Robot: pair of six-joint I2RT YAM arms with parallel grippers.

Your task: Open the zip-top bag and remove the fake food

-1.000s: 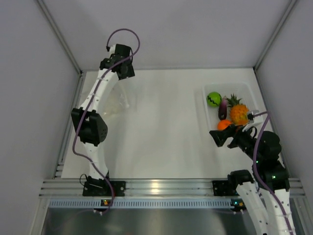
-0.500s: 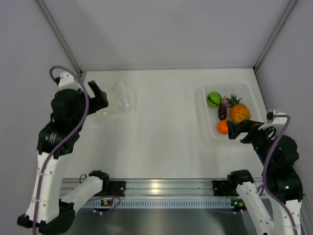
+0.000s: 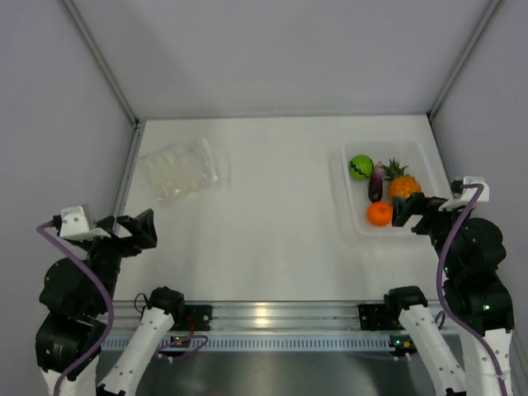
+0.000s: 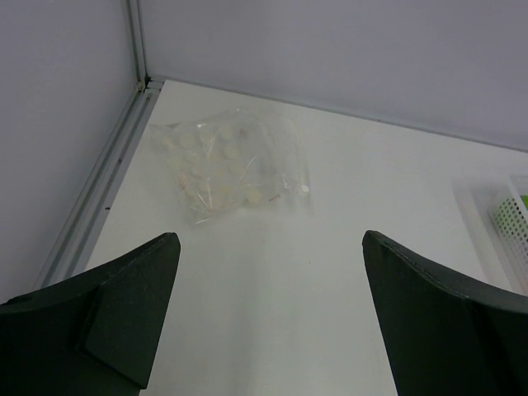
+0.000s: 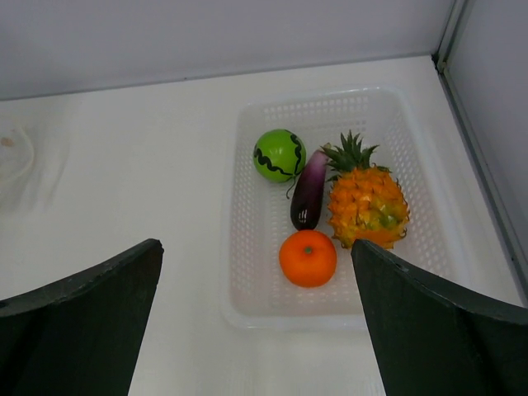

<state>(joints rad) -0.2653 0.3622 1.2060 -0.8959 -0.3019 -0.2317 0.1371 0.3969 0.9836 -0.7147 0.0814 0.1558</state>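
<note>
– At the far left of the desk, what is found, and why is it left there?

– The zip-top bag is found there, lying flat and crumpled near the left wall rail. No coloured item is seen inside it. It is judged to be still holding pale round pieces and set aside, well apart from the tray.

– Where is the fake food kept?

– All four pieces are contained in the perforated tray at the right side of the desk. The green ball is placed at the far end. The eggplant is laid against the pineapple, and the orange is set just nearer than both. Grouping within the tray walls is judged to prevent rolling.

– How are the grippers set?

– The left gripper is spread wide with nothing held, and is aimed at the bag from the near-left corner. The right gripper is equally wide and empty, and is raised near the tray's near edge. Both are judged to be parked, since no grasp appears to be under way.

– What is changed against the frame one second earlier?

– The left arm, then stretched out over the bag, is now folded back to the near edge. The right gripper, then high above the desk near the orange, is now drawn back and to the right. The bag and the food are not displaced.
</note>
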